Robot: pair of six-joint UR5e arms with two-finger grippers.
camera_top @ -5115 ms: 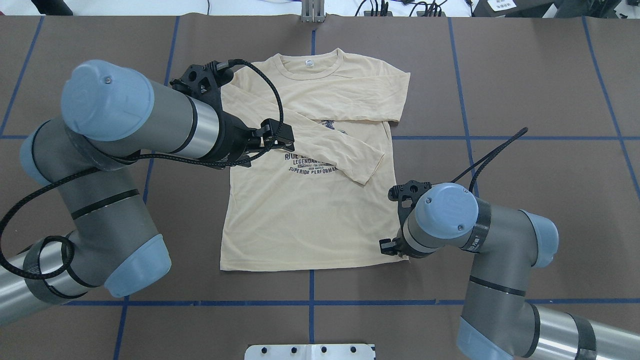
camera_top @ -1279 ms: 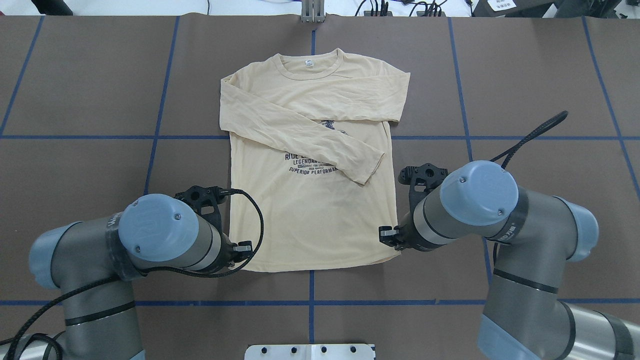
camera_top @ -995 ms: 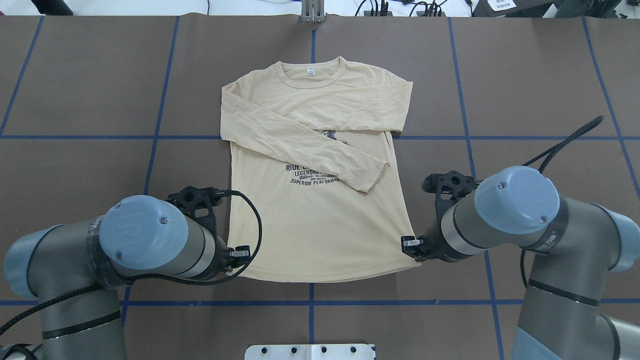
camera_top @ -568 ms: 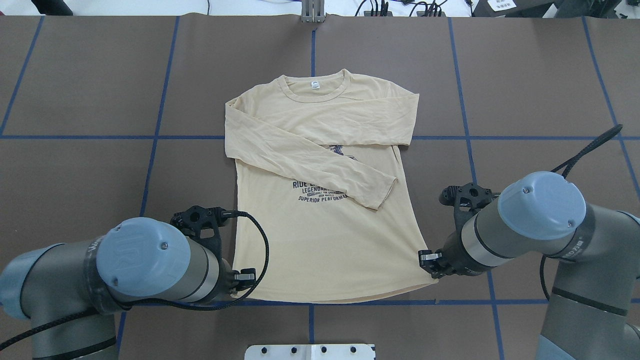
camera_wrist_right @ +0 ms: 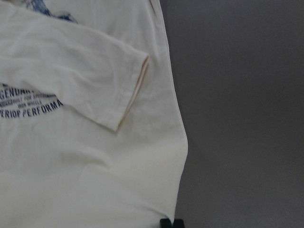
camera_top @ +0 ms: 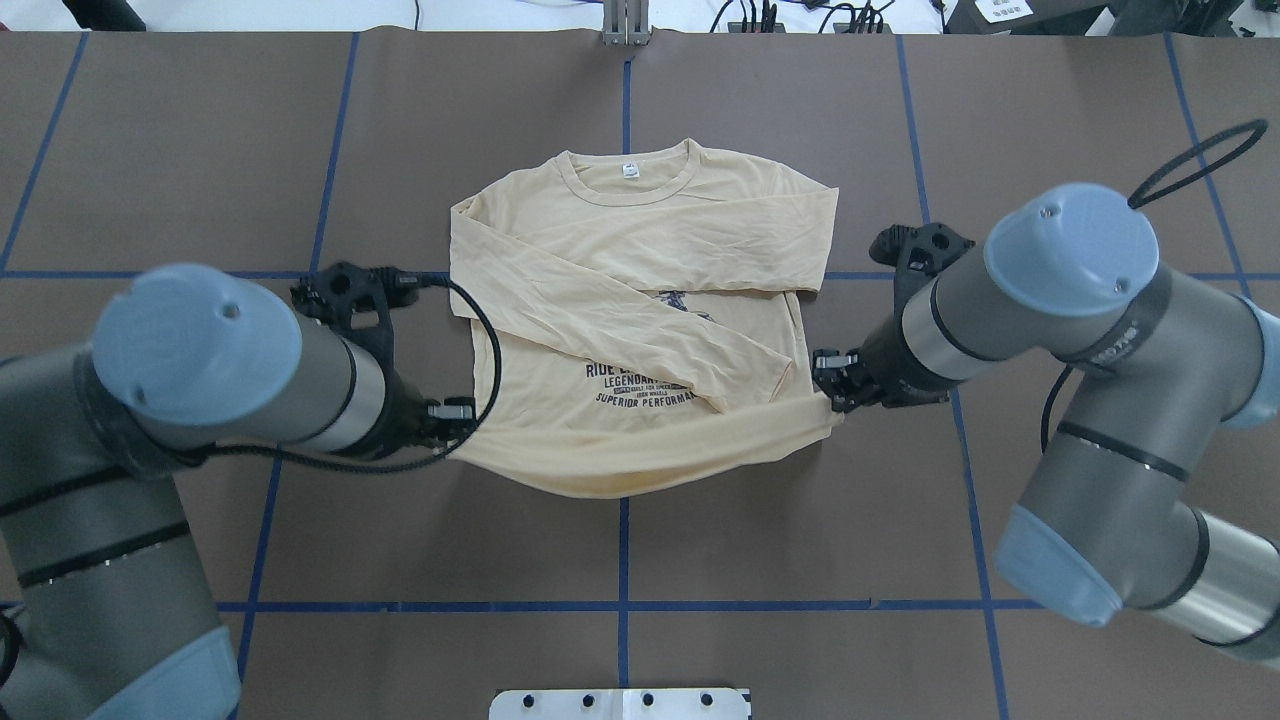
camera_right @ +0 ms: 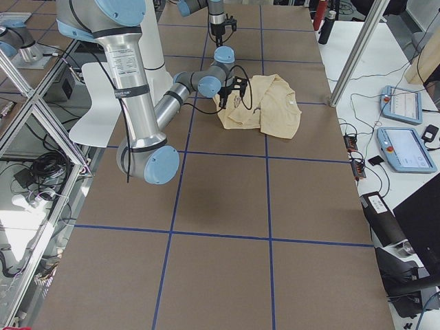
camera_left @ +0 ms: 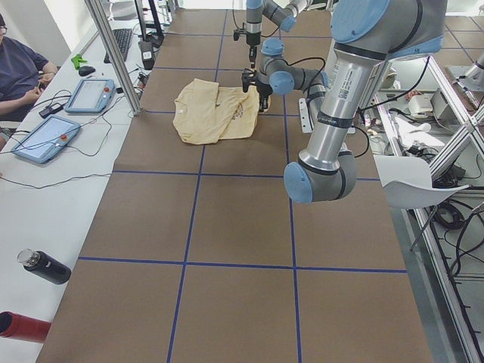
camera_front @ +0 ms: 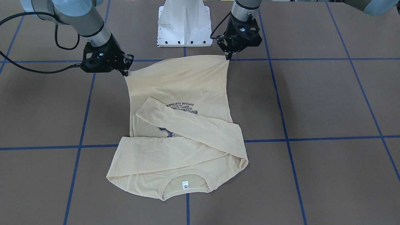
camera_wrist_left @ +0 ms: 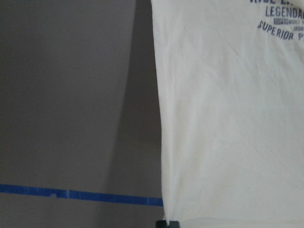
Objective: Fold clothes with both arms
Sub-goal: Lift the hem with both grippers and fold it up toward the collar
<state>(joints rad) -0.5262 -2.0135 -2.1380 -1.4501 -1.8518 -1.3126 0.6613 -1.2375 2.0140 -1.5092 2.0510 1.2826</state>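
The cream-yellow long-sleeved shirt (camera_top: 640, 220) lies front up on the brown table, collar at the far side and both sleeves crossed over the chest. Its hem (camera_top: 620, 470) hangs lifted off the table and sags between the two arms. My left gripper (camera_top: 455, 415) is shut on the hem's left corner. My right gripper (camera_top: 830, 388) is shut on the right corner. In the front-facing view the shirt (camera_front: 175, 150) stretches up to the right gripper (camera_front: 126, 73) and the left gripper (camera_front: 227, 57). Both wrist views show the shirt body (camera_wrist_left: 228, 118) (camera_wrist_right: 71, 166) below the pinched fabric.
The white pedestal base (camera_front: 184, 22) stands behind the lifted hem. Blue tape lines (camera_top: 622, 560) grid the brown table cover. A seated person (camera_left: 19, 68), tablets (camera_left: 91, 94) and a dark bottle (camera_left: 45, 266) are at the bench beyond the table's far side.
Both grippers dragged the shirt toward the robot by its hem corners. They then raised the hem and carried it forward, toward the collar.
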